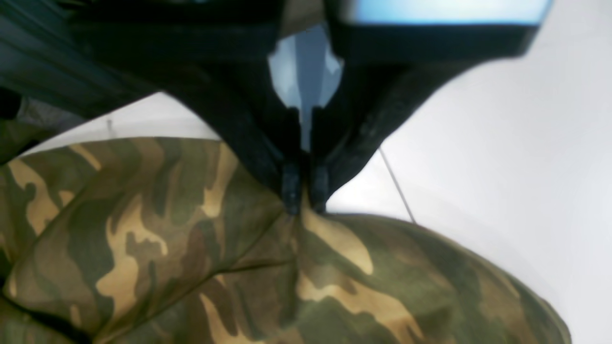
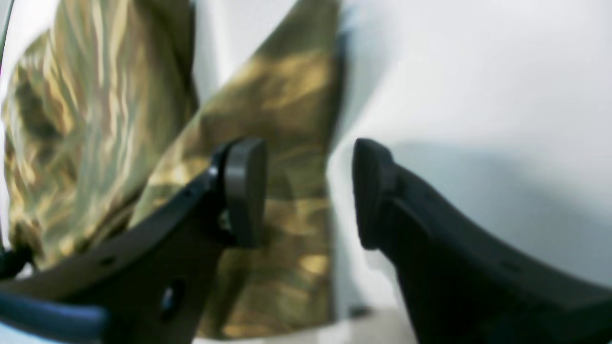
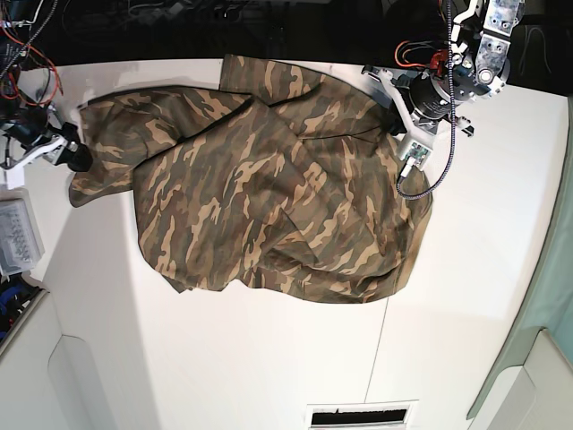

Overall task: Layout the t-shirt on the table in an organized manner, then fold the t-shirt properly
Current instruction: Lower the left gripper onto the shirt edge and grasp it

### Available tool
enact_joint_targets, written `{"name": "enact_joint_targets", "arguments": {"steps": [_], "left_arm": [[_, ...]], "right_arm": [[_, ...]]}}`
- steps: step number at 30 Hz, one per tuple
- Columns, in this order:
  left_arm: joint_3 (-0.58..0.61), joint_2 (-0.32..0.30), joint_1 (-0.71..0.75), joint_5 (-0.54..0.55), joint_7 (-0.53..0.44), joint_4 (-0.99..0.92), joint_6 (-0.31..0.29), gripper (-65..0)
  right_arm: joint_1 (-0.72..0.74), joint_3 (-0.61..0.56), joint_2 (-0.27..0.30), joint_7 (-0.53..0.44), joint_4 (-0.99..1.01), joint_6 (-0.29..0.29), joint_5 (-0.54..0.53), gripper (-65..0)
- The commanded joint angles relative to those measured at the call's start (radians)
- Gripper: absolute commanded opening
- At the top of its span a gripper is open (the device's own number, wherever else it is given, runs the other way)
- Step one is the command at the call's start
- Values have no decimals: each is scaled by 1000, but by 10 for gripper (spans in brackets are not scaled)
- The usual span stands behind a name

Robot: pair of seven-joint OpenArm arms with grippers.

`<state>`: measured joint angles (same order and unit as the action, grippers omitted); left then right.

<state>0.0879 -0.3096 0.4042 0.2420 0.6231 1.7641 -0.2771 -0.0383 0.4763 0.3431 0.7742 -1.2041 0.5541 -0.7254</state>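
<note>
The camouflage t-shirt [image 3: 260,197] lies spread and wrinkled across the middle of the white table [image 3: 466,296], with folds along its far side. My left gripper [image 1: 303,208] is shut on a pinch of the t-shirt [image 1: 201,258] at its edge; in the base view that left gripper [image 3: 394,130] sits at the shirt's upper right corner. My right gripper [image 2: 306,191] is open over the blurred edge of a sleeve [image 2: 282,143], with one finger [image 2: 244,191] over cloth and the other over bare table. From the base view the right gripper [image 3: 76,159] is at the shirt's far left end.
A thin dark seam [image 3: 376,358] crosses the table below the shirt. A white box [image 3: 18,237] and red cables [image 3: 22,54] stand off the left edge. A slotted vent [image 3: 358,417] is at the near edge, and a teal panel [image 3: 546,296] is at the right.
</note>
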Motion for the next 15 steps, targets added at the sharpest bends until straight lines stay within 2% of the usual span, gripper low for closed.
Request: {"name": "enact_joint_targets", "arguments": {"steps": [1,4,5,6,8,9,13,15], "left_arm": [[-2,-3,-5,4,-21,17,-4,-650],[-2,-3,-5,4,-21,17,-4,-650],[-2,-4,-5,4,-21,17,-4,-650],[-2,-5,-8,4,-21,17,-4,-650],[-4,-8,-7,4,-19,16,-4,-650],[-4,-10,-7,4,-16,16,-8,-650],[-4,-15,-8,3,-13,17,-76,-650],[-4,-39,-8,-8,-10,17,-108,-650]], "right_arm": [[20,-21,0,-23,-13,11,-6,-359],[22,-95,-29,-49,-13,10,23,-366],[25,-117,-34,-58,-13,11,25,-397],[29,-134,-38,-68,-13,11,36,-454],[42,-154,-42,-85,-13,11,58,-610],[51,-158,-41,-85,-13,11,65,-650],[96,-139,-19,-82,-14,11,111,-650],[115,-113,4,-81,-15,11,117,-650]]}}
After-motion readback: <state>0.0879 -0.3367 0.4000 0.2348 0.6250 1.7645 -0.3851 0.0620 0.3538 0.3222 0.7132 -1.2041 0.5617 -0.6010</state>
